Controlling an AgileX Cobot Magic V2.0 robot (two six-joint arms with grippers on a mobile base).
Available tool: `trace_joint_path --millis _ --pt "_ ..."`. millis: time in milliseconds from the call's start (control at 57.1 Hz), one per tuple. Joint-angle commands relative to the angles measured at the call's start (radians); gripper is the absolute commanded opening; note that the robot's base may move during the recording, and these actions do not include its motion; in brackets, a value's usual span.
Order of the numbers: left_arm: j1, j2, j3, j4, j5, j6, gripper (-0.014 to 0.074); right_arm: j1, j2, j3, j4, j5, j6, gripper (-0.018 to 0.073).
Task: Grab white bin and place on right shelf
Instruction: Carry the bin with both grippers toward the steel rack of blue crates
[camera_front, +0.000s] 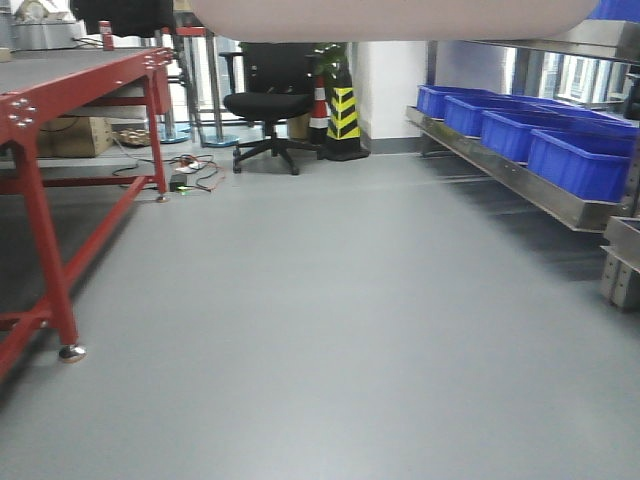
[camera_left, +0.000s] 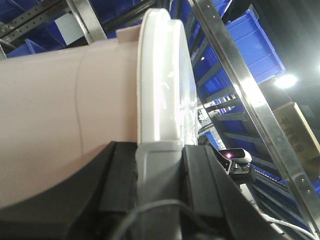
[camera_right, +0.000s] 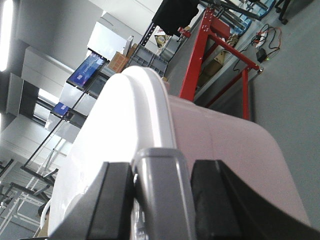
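Note:
The white bin (camera_front: 400, 18) is lifted off the floor, and only its pale pinkish underside shows along the top edge of the front view. In the left wrist view, my left gripper (camera_left: 159, 167) is shut on the grey handle piece at the end of the bin (camera_left: 50, 110), under its white lid (camera_left: 162, 85). At the other end of the bin (camera_right: 225, 145), my right gripper (camera_right: 162, 182) is shut on the matching grey handle. The right shelf (camera_front: 575, 45) is a stainless-steel rack on the right, and its shiny rail (camera_left: 240, 85) runs close past the bin.
Several blue crates (camera_front: 560, 150) fill the rack's lower level (camera_front: 500, 172). A red-framed table (camera_front: 60, 200) stands on the left. At the back are a black office chair (camera_front: 268, 110), a yellow-black cone (camera_front: 344, 115) and cables (camera_front: 195, 170) on the grey floor.

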Motion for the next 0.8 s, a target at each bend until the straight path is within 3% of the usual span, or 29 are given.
trace_joint_path --millis 0,788 --pt "-0.038 -0.053 -0.041 -0.154 0.265 0.026 -0.0126 0.025 -0.036 -0.037 0.095 0.125 -0.004 0.0069" --pt "-0.038 -0.053 -0.041 -0.154 0.265 0.026 -0.0126 0.025 -0.036 -0.037 0.095 0.125 -0.004 0.0069"
